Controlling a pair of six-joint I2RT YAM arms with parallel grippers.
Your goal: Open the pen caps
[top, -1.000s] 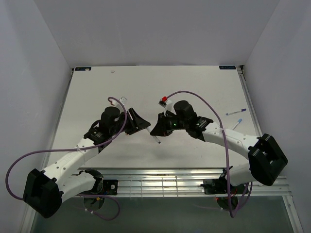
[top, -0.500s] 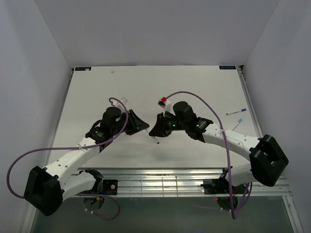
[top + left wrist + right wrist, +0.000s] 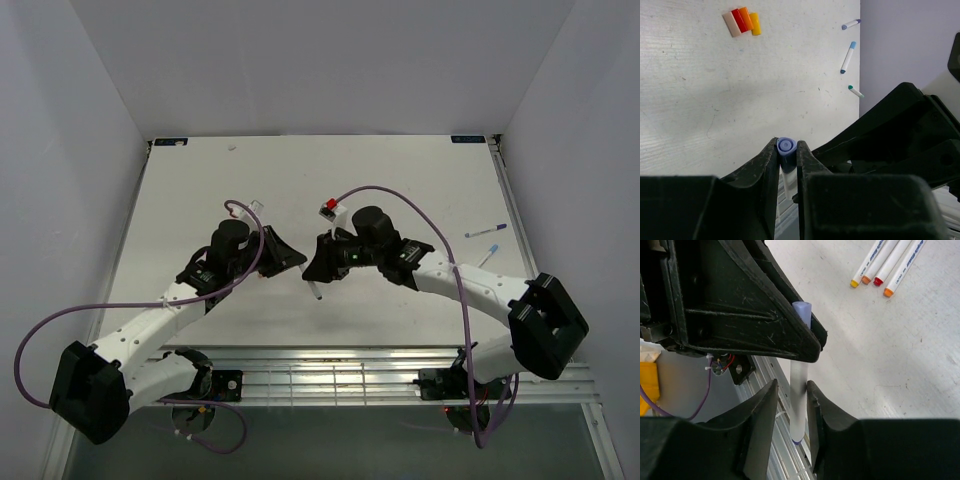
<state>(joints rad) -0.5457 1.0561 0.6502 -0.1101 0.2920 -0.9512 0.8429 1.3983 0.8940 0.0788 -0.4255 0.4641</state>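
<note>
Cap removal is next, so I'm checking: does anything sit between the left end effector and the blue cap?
Nothing visible does. The left end effector has the blue cap pinched between its fingers, while the right end effector flanks the white barrel below it.

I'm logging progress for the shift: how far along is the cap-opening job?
Apparently done: red, orange and yellow stubs lie loose on the table, seemingly pulled caps. In hand: the left gripper has its jaws shut on the blue cap, still seated on its white barrel, which the right gripper straddles with jaws slack. Left: pulling this cap off, then probably the three pens lying apart.
</note>
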